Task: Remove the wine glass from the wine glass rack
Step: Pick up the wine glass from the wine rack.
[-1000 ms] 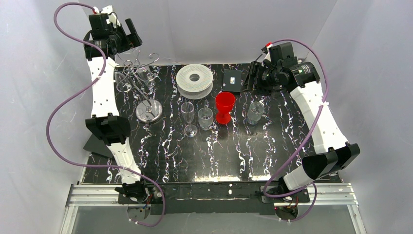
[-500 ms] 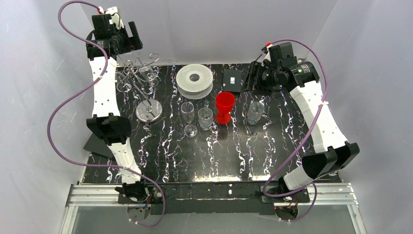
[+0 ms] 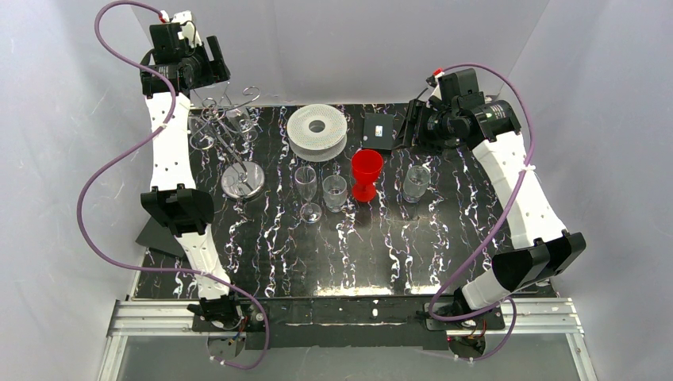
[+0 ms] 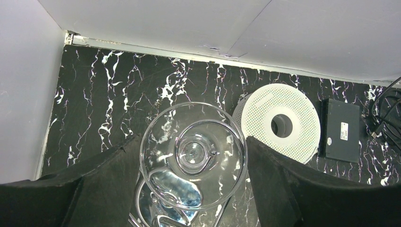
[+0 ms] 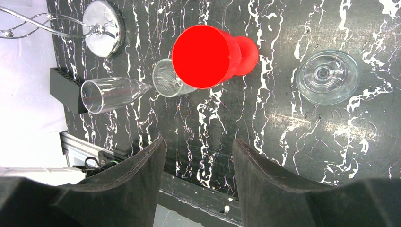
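The wine glass (image 4: 163,142) hangs upside down on the wine glass rack (image 3: 243,180), a silver wire tree on a round chrome base at the back left. In the left wrist view I look down on its round clear foot, with a wire hook curled round the stem. My left gripper (image 4: 193,138) straddles that foot, and both black fingers (image 4: 269,175) touch its rim. From above, the left gripper (image 3: 213,65) sits over the rack's wire arms. My right gripper (image 5: 198,142) hovers open and empty over the table's right side, also the right gripper (image 3: 413,123) at the back right.
A white ribbed spool (image 3: 317,131) and a black box (image 3: 379,129) lie at the back. A row of a tall flute (image 3: 306,189), a small tumbler (image 3: 334,192), a red goblet (image 3: 367,175) and an upturned clear glass (image 3: 416,182) stands mid-table. The back wall is close behind the rack.
The left gripper's jaws have narrowed onto the wine glass's foot, and the left wrist shifted slightly right. The right arm has not moved.
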Available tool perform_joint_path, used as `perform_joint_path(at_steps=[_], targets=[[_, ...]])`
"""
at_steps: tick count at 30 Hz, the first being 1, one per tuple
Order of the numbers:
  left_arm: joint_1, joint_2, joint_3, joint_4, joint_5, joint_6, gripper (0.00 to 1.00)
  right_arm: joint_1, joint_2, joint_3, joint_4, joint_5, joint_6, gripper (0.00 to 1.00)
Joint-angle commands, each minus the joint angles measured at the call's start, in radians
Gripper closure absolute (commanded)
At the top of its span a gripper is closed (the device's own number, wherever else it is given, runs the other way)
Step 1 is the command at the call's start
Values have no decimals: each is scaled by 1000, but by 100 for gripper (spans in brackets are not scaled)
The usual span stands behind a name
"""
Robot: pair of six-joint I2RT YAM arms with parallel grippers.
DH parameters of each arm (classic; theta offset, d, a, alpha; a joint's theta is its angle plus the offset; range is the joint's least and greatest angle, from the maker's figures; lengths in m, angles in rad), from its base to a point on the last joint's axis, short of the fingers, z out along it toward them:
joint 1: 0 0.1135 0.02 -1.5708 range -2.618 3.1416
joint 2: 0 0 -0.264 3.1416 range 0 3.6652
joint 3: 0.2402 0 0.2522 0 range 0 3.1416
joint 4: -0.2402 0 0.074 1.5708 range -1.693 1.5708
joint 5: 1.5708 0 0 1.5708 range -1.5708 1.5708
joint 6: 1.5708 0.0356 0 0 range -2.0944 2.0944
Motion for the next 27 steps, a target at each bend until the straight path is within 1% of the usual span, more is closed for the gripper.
perform_joint_path(at_steps=[1,5,8,14,27], targets=[[-17,-32,12,-16,35,-6,36,-7,-5,25,28,-16,-16,38],[-16,-35,22,-15,34,-6,41,-8,-8,23,29,-14,-16,39],[-16,-36,33,-10,32,-6,43,-8,-6,23,28,-15,-16,38],[-16,-34,65,-1,17,-4,44,-8,-5,26,27,-17,-16,39],[-17,-32,82,33,-22,-2,43,-10,-4,23,30,-18,-15,39]])
